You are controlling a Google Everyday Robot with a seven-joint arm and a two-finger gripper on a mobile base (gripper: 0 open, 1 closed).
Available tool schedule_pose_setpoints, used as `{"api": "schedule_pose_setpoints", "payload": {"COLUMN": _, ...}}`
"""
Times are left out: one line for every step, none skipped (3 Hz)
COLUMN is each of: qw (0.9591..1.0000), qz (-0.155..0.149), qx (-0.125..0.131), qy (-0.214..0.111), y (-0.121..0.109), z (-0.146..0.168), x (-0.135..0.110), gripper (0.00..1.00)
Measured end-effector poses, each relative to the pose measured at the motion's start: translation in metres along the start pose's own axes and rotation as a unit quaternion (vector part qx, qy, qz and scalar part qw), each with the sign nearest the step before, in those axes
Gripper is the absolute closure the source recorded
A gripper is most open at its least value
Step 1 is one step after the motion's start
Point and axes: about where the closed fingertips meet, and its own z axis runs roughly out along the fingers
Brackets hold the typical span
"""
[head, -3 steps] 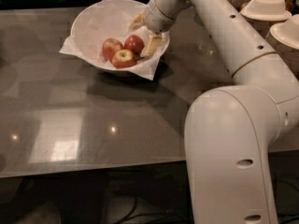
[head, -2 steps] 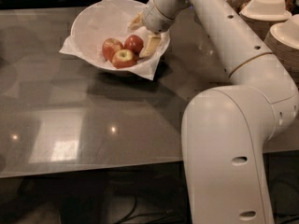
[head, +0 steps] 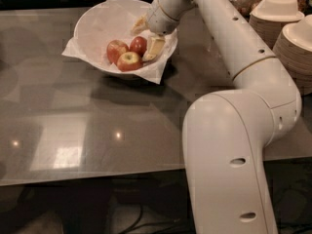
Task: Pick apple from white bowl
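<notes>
the robot's white two-finger tool (head: 146, 37) reaches into the wide round white bowl lined with crinkled white paper (head: 92, 23) on the glossy grey bench (head: 87, 130). its fingers are spread apart, gripping nothing. the small glossy deep red apple (head: 138, 45) lies in the bowl just left of the nearer finger (head: 154, 48), beside 2 others: a paler red apple (head: 116, 50) and a yellow-green-topped apple (head: 129, 61).

apple (head: 138, 45): deep red, glossy | white bowl (head: 88, 19): paper-lined, holds apple | end effector (head: 146, 37): inside bowl, fingers apart
</notes>
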Motion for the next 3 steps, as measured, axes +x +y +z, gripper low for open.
{"api": "schedule_pose_setpoints", "payload": {"qw": 0.9999, "qz": 0.002, "qx": -0.009, "qy": -0.007, "y": 0.0007, "z": 0.0047, "x": -0.003, "gripper": 0.44}}
{"api": "schedule_pose_setpoints", "payload": {"qw": 0.9997, "qz": 0.003, "qx": -0.019, "qy": -0.012, "y": 0.0019, "z": 0.0077, "x": -0.0062, "gripper": 0.61}}
{"api": "schedule_pose_setpoints", "payload": {"qw": 0.9996, "qz": 0.002, "qx": -0.026, "qy": -0.015, "y": 0.0024, "z": 0.0067, "x": -0.0093, "gripper": 0.85}}
